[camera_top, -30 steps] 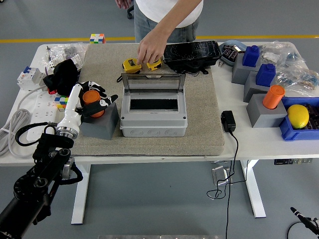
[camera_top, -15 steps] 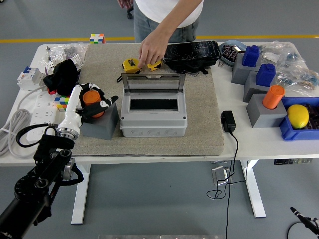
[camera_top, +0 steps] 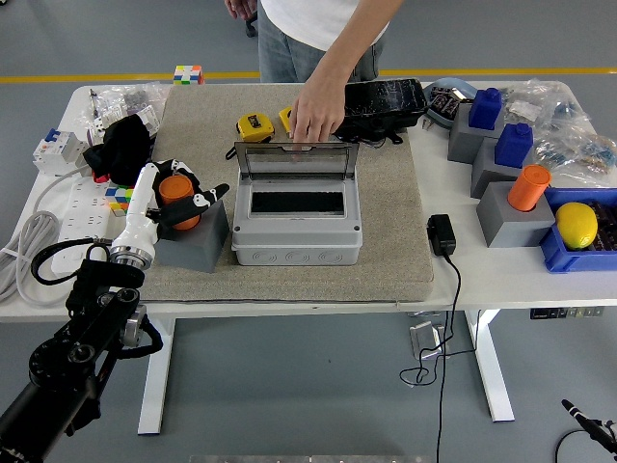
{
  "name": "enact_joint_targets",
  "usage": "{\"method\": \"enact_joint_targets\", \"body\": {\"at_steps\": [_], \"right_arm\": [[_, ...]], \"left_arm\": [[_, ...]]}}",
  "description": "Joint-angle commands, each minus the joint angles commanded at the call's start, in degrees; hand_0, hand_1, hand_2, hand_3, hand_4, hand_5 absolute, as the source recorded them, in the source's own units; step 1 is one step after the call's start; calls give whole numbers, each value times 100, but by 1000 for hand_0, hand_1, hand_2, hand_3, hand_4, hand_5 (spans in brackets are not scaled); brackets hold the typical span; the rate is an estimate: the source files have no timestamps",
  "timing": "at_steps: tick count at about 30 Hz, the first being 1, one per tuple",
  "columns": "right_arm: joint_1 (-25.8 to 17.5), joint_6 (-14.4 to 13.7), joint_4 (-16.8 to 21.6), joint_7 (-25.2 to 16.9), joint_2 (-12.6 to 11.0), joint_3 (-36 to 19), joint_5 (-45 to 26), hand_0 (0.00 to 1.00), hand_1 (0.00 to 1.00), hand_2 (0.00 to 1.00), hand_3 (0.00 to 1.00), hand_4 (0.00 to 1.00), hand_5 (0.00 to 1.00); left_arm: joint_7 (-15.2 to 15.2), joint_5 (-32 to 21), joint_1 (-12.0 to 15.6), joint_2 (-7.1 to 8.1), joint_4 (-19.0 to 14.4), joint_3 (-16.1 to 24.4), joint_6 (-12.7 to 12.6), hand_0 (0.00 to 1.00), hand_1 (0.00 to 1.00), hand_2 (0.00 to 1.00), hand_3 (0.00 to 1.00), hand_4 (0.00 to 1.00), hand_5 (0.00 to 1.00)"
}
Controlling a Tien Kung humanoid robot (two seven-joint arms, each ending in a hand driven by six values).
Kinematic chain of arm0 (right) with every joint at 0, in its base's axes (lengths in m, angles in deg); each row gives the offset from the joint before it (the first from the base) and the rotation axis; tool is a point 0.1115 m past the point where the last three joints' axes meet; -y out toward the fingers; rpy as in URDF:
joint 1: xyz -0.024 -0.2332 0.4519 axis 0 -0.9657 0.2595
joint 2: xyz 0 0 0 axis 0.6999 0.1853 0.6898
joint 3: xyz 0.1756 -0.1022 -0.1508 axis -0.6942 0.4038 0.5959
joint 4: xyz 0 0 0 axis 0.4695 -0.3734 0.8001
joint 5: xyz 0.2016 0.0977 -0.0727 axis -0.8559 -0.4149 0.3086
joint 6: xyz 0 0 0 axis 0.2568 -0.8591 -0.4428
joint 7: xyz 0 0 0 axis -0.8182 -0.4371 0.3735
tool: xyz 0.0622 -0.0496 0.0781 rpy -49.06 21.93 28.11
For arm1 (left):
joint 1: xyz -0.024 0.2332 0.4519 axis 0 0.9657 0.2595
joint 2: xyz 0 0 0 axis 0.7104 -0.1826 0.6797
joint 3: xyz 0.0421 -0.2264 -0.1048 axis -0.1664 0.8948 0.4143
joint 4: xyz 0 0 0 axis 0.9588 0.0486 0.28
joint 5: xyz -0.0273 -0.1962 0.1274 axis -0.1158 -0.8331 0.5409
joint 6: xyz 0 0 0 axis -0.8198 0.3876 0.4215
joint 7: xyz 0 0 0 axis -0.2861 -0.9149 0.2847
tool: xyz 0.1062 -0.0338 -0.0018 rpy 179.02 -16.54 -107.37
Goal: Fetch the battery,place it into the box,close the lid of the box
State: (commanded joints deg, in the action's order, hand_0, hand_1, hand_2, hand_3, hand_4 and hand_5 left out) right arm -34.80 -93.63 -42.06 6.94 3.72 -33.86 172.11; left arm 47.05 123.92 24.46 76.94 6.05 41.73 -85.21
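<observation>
An orange battery (camera_top: pixel 176 196) stands upright in a grey holder (camera_top: pixel 196 239) on the mat's left side. My left hand (camera_top: pixel 183 196) has its black fingers curled around the battery. The grey box (camera_top: pixel 297 224) sits mid-mat with its clear lid (camera_top: pixel 297 160) standing open at the back. A person's hand (camera_top: pixel 318 114) rests just behind the lid's top edge, on a yellow object. My right hand is in the bottom right corner of the view.
A yellow tape measure (camera_top: pixel 254 125) and a black tray (camera_top: pixel 384 104) lie behind the box. At the right are grey holders with blue blocks (camera_top: pixel 513 145), another orange battery (camera_top: pixel 529 187), a black adapter (camera_top: pixel 442 234) and a blue bin (camera_top: pixel 567 253). A power strip (camera_top: pixel 67 204) lies at the left.
The person's hand has moved right from the yellow tape measure to behind the lid's top edge. My left hand has stayed around the battery.
</observation>
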Motion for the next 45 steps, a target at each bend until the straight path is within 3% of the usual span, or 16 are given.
{"method": "enact_joint_targets", "body": {"at_steps": [1,6,7,12,13,25,29,33,37,38,45], "right_arm": [[0,-1,0,1,0,-3,3,914,891,829,919,998,998],[-6,-2,0,4,5,-24,24,914,891,829,919,998,998],[-7,-2,0,3,5,-24,24,914,891,829,919,998,998],[0,-2,0,1,5,-58,41,914,891,829,919,998,998],[1,-2,0,1,5,-64,44,914,892,829,919,998,998],[-9,-6,0,5,1,-29,30,914,892,829,919,998,998],[8,-7,0,-2,-8,17,-13,914,892,829,919,998,998],[12,-9,0,-4,-37,-8,15,914,893,829,919,998,998],[-11,-2,0,16,-72,-136,146,914,893,829,919,998,998],[-18,-1,0,19,-75,-153,161,914,892,829,919,998,998],[-5,-6,0,5,-82,-128,97,915,893,829,919,998,998]], "left_arm": [[-13,-12,0,0,1,-3,-22,70,73,108,112,998,137],[-97,-85,-1,-6,12,1,-175,70,73,108,112,998,137],[-110,-96,-1,-8,13,2,-198,33,21,63,63,998,111],[-215,-281,-15,-18,18,-8,-335,33,21,63,63,998,111],[-235,-327,-22,-16,13,-10,-359,12,3,47,41,994,41],[-415,-761,-102,33,-34,-46,-586,2,2,38,30,959,39],[-377,-803,-170,119,-224,-127,-612,2,2,35,27,938,38],[-117,-338,-273,387,-635,-259,-759,2,2,34,24,904,41],[374,590,-374,847,-1307,-460,-909,2,2,34,24,904,41],[512,851,-386,946,-1480,-489,-942,2,2,33,22,850,66],[1125,2527,-385,1379,-2325,-738,-993,2,2,33,24,815,85]]}}
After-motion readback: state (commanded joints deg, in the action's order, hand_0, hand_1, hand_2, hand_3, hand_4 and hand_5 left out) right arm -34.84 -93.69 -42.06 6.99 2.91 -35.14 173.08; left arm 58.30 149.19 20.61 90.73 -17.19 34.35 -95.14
